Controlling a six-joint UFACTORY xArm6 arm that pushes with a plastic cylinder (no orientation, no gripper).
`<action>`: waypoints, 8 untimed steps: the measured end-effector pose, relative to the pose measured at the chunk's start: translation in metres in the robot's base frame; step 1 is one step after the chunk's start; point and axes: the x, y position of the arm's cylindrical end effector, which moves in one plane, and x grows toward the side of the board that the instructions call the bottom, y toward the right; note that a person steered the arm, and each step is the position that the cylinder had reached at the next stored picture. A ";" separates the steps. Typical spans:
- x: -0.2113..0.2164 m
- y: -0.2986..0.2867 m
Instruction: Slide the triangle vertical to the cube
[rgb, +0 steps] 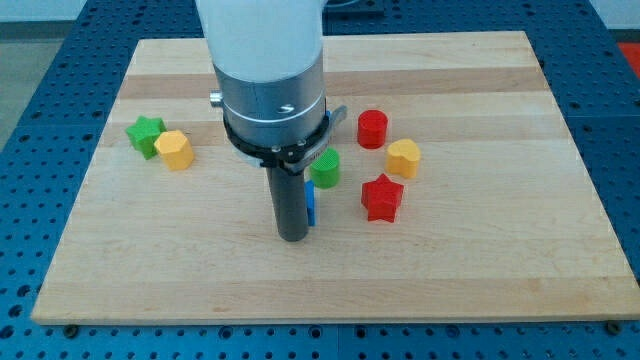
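Tip (292, 236) touching blue block (311, 204), mid-board; tool is bare rod, nothing gripped.

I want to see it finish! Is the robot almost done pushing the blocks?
Nothing looks finished yet. Right now my tip is pressed against a blue block, mostly hidden behind the rod, just below the green cylinder. I can't make out the blue block's shape, or any cube, so the sliding is still left.

Bright, even overhead lighting, soft short shadows under the blocks, mild glare on the arm's white housing (262, 35), sharp focus throughout.
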 end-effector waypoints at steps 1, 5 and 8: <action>0.002 -0.027; -0.047 -0.040; -0.047 -0.014</action>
